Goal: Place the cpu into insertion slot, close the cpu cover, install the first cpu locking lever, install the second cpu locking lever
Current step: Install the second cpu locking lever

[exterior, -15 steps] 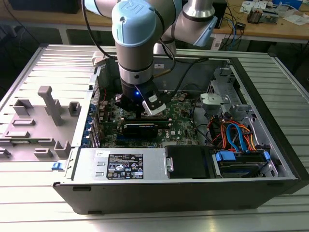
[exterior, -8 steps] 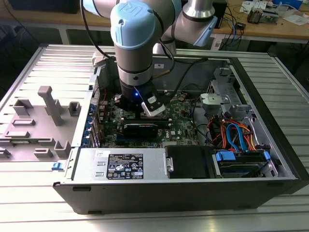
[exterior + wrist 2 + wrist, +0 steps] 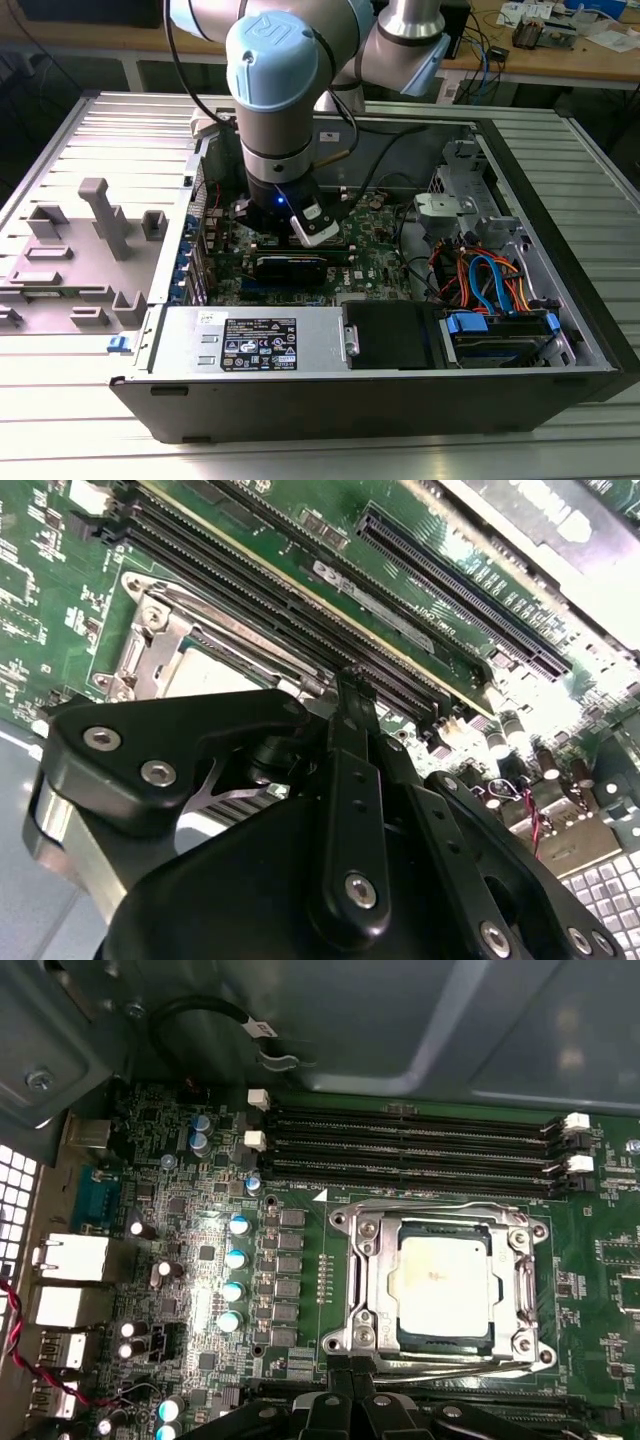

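The small, flat, silver-topped square cpu (image 3: 443,1278) already sits in the grey-rimmed insertion slot (image 3: 365,1290); light, rigid, fragile underneath, best gripped by its edges, while the black pincer (image 3: 352,695) looks clenched, empty.

A printed label on the computer's silver panel.

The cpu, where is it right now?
In the first wrist view the cpu sits in the insertion slot, under the cpu cover, beside the memory slots.
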Tool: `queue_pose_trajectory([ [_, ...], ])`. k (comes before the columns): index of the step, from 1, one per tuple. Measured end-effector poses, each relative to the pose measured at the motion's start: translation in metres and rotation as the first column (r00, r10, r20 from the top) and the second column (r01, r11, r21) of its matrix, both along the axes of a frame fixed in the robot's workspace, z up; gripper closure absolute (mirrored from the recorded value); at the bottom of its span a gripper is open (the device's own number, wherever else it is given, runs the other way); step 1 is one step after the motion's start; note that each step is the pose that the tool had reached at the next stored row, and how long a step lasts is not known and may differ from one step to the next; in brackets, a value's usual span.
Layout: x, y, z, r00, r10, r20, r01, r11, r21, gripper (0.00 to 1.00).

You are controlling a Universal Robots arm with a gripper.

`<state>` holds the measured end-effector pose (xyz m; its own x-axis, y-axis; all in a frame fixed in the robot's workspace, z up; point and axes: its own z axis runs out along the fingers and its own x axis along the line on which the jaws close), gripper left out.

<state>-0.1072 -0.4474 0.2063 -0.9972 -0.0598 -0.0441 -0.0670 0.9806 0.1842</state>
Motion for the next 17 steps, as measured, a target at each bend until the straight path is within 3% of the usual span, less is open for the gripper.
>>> queue_pose_trajectory([
  [4, -0.0017, 0.0000, -0.0021, 1.0000, 0.000, -0.0002, 0.000, 0.9999, 0.0145, 0.89],
  [7, -0.0018, 0.0001, -0.0040, 1.0000, 0.000, 0.0000, 0.000, 0.9995, 0.0306, 0.89],
  [17, -0.0070, 0.0000, -0.0062, 1.0000, 0.000, -0.0002, 0.000, 0.9995, 0.0320, 0.89],
])
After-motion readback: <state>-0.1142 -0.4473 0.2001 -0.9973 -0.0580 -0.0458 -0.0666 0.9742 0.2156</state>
